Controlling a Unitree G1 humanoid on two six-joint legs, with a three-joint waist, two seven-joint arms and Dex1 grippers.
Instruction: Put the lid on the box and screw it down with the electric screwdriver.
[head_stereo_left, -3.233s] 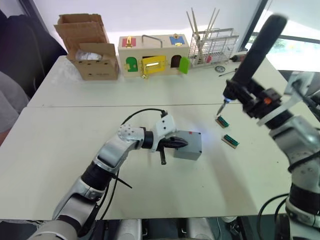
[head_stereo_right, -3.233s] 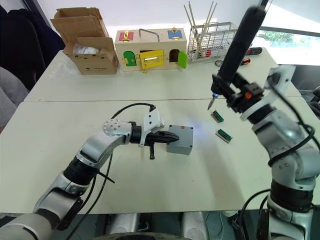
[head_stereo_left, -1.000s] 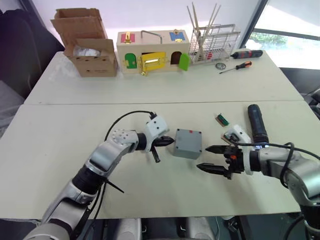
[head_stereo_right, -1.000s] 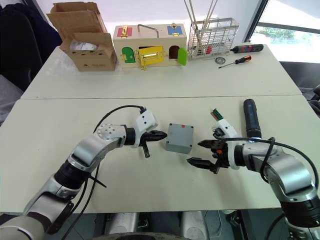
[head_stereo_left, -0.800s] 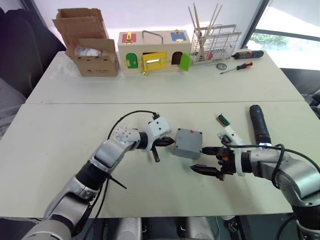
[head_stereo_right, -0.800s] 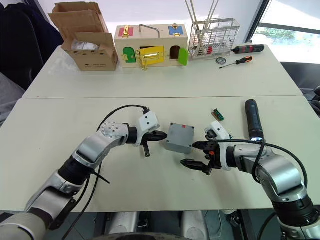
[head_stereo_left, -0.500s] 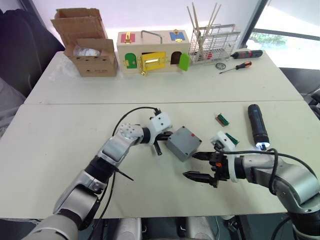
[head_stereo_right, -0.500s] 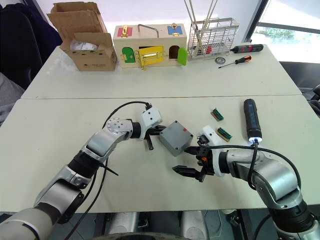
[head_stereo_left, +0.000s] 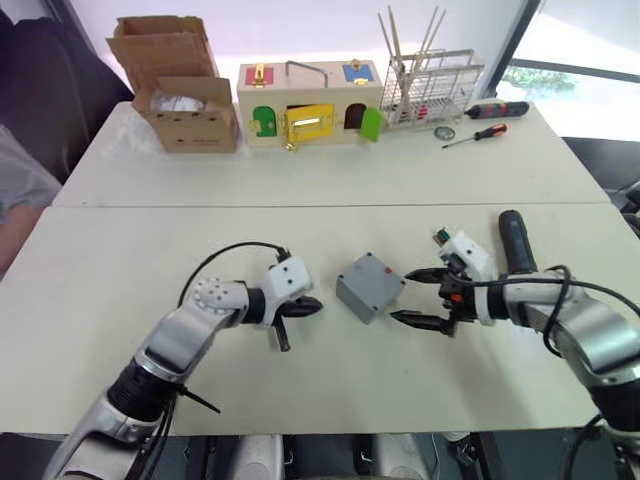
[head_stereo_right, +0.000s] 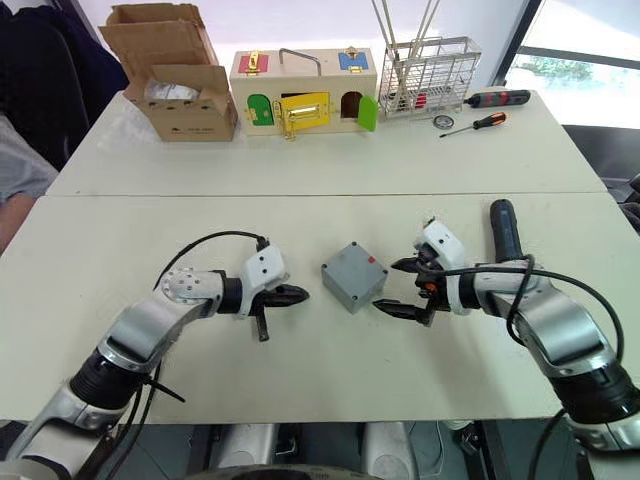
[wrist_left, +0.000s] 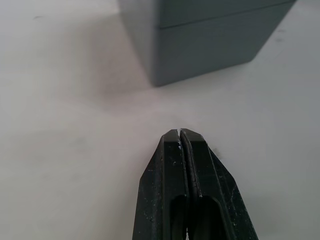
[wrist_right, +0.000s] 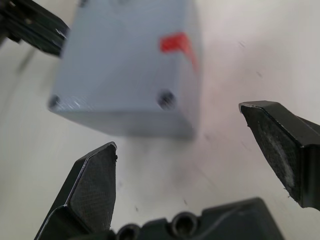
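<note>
Two white tables (head_stereo_left: 120, 250) stand pushed together, w/ a seam running across between them. On the far one, left to right: 1 brown cardboard box (head_stereo_left: 180, 85), flaps open; 1 wooden box (head_stereo_left: 308, 103) w/ coloured doors; 1 wire rack (head_stereo_left: 428, 90) holding thin sticks; then 2 red-and-black hand screwdrivers (head_stereo_left: 486, 110), one thick, one thin.

On the near table, 1 grey box (head_stereo_left: 369, 286) sits centre, turned cornerwise, between the 2 grippers. Its lid (head_stereo_right: 357, 265) is on top, red mark near one corner, screw holes visible at corners in the right wrist view. Whether screws are in them, can't tell.

1 electric screwdriver (head_stereo_left: 517, 243) lies flat on the near table at the robot's right, behind the right forearm, well apart from the box. A small green-and-tan connector (head_stereo_left: 441, 237) peeks out just beyond the right gripper.

Left gripper (head_stereo_left: 308, 304) hovers low over the table just left of the box, fingers pressed together, holding nothing, not touching the box. A black cable loops from its wrist.

Right gripper (head_stereo_left: 420, 297) is just right of the box, fingers spread wide, tips pointing at the box's near corner w/ a gap between; nothing held. No object lies between either gripper and the box.
</note>
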